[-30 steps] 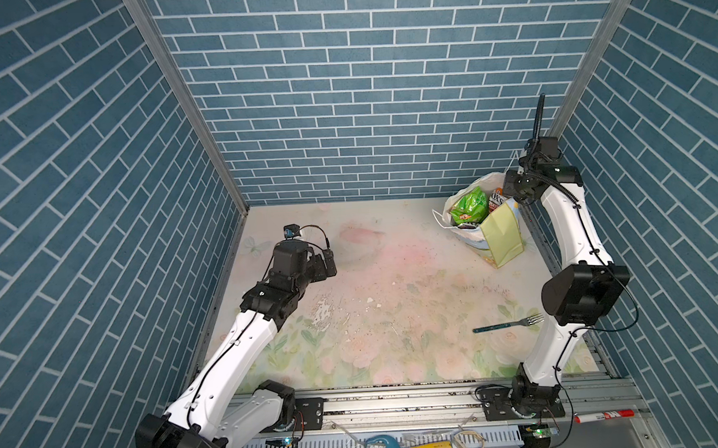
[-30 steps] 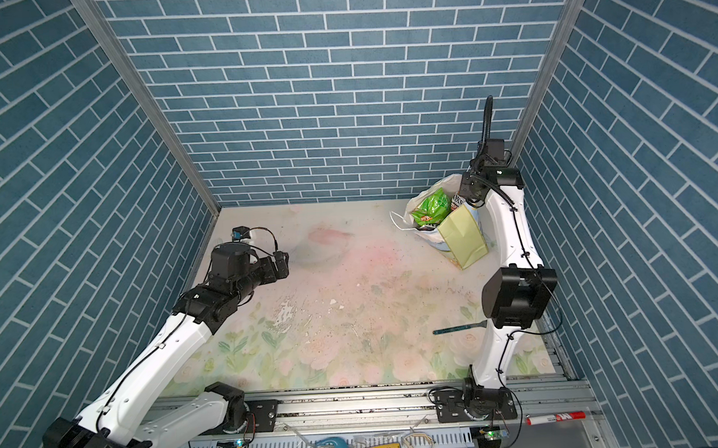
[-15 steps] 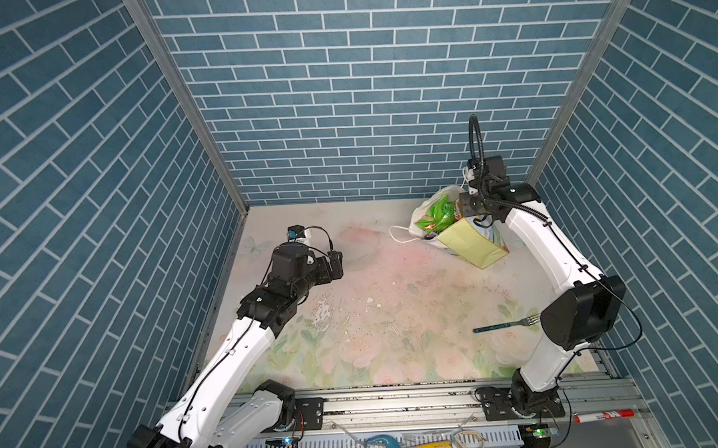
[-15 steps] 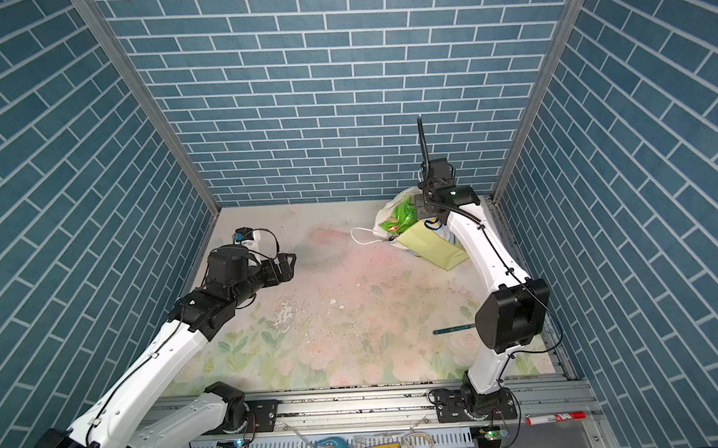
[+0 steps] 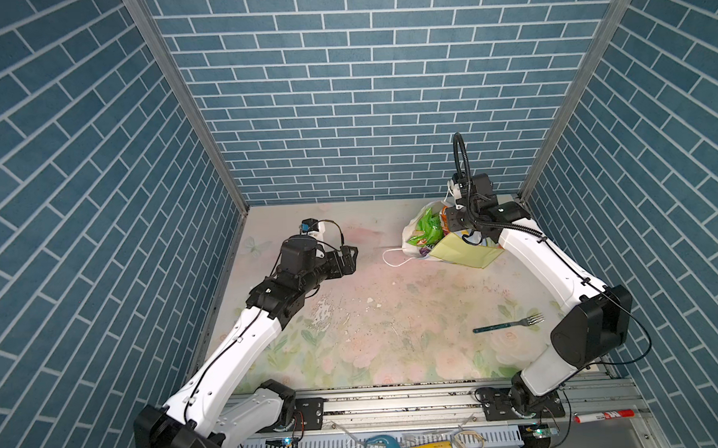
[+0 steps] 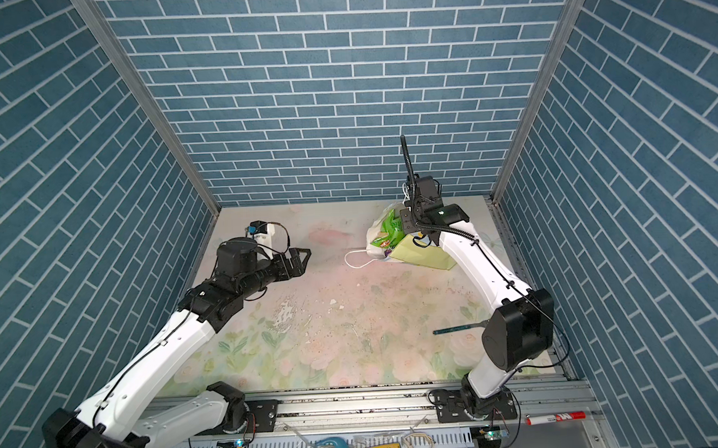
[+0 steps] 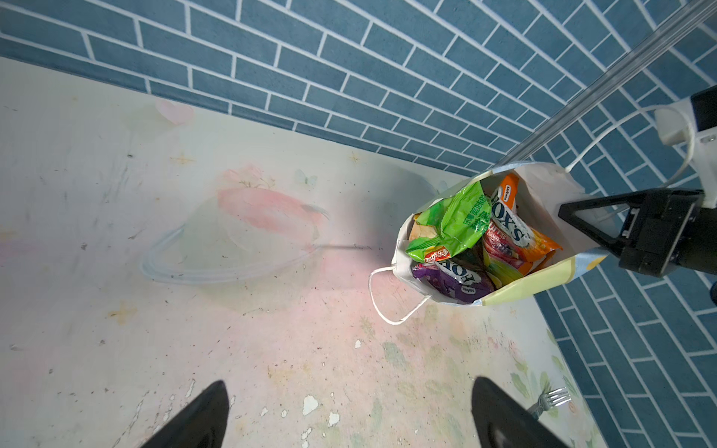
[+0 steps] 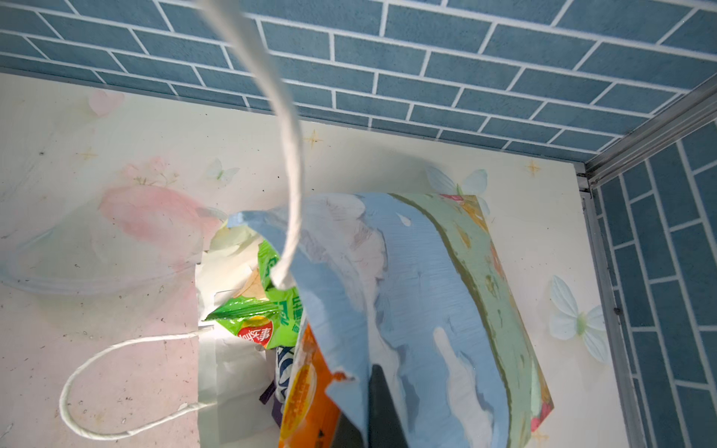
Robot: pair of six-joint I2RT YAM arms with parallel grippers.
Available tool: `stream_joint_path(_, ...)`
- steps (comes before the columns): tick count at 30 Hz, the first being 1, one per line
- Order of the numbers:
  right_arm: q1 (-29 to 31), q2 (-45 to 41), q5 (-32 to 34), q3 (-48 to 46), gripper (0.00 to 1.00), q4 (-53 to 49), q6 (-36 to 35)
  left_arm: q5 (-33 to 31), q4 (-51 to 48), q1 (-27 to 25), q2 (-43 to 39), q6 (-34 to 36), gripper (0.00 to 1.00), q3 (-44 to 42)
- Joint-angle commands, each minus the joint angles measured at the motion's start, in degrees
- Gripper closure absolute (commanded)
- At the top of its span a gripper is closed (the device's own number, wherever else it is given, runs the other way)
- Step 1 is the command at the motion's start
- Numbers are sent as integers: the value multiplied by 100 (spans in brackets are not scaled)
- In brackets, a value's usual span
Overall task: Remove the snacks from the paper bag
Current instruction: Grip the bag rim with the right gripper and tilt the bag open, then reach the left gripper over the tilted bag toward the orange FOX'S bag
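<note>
The paper bag [image 5: 466, 251] [image 6: 421, 255] leans at the back right, its open mouth turned left toward my left arm. My right gripper [image 5: 453, 221] [image 8: 372, 388] is shut on its sky-print upper panel [image 8: 419, 291] near the rim. The snacks fill the mouth: a bright green chip bag [image 7: 454, 221] [image 8: 271, 310], an orange FOX'S packet [image 7: 516, 229] and a purple one [image 7: 454, 279]. My left gripper [image 5: 350, 258] [image 6: 302, 258] [image 7: 349, 391] hangs open above the mat, well left of the bag, with nothing between its fingers. One white cord handle [image 7: 388, 294] lies on the mat.
A teal-handled fork [image 5: 507, 326] [image 6: 457, 328] lies on the mat at the front right, near my right arm's elbow. Blue brick walls close in the left, back and right. A teal-and-yellow tool [image 5: 404, 441] and a red marker [image 5: 603, 417] lie beyond the front rail.
My right arm has pulled the paper bag leftward out of the back right corner and tipped its mouth to the left. My left gripper has edged to the right toward it.
</note>
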Motion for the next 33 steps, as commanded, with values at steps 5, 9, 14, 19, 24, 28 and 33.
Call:
stream_joint_path(5, 49, -246, -280, 36, 100, 492, 399, 126, 711, -385, 562, -256, 5, 361)
stream_joint_path(9, 83, -260, -390, 38, 100, 501, 460, 284, 929, -570, 909, -430, 8, 591)
stream_joint_path(14, 115, -309, -501, 5, 100, 498, 515, 387, 1141, -892, 1400, -395, 8, 940)
stream_joint_path(19, 141, -424, -599, -123, 100, 526, 573, 550, 1521, -1115, 1954, -555, 8, 1240)
stream_joint_path(24, 180, -523, -691, -259, 100, 565, 634, 681, 1779, -1295, 2510, -749, 15, 1626)
stream_joint_path(28, 181, -533, -778, -316, 100, 603, 689, 809, 1944, -1420, 3001, -884, 19, 2017)
stream_joint_path(33, 179, -546, -909, -314, 100, 624, 788, 1082, 2265, -1461, 3431, -1232, 26, 2167)
